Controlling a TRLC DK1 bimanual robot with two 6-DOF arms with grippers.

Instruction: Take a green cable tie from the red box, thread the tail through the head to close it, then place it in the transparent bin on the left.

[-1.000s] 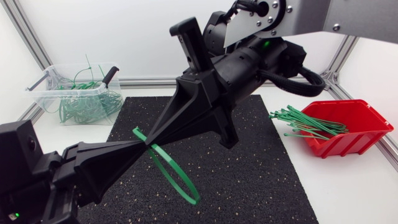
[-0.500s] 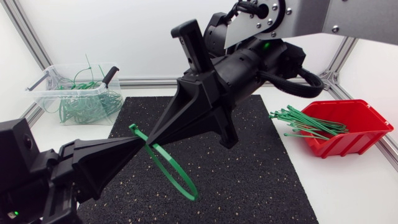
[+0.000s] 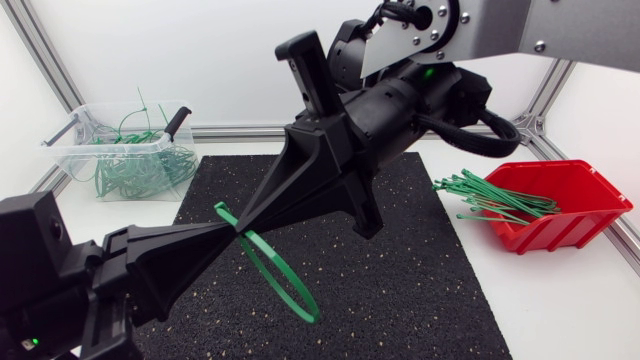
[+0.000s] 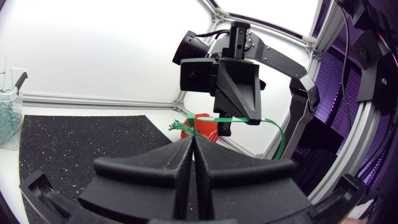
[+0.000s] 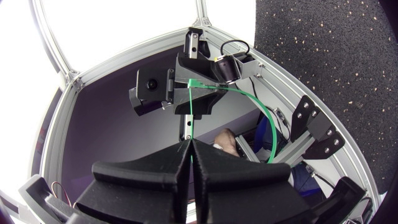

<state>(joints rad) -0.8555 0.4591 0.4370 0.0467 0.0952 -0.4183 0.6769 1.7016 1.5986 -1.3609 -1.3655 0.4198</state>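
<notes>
Both of your arms meet above the black mat in the middle of the desk. The left pincer and the right pincer sit tip to tip, each with its fingers pressed together on the green cable tie. The tie hangs as a loop below the fingertips, in the air and off the mat, with a short end poking up just above them. In your right wrist view a straight strand runs from your own fingertips across to the left pincer. The red box lies to the right with loose ties spilling over its edge. The transparent bin stands at the far left, holding looped ties.
</notes>
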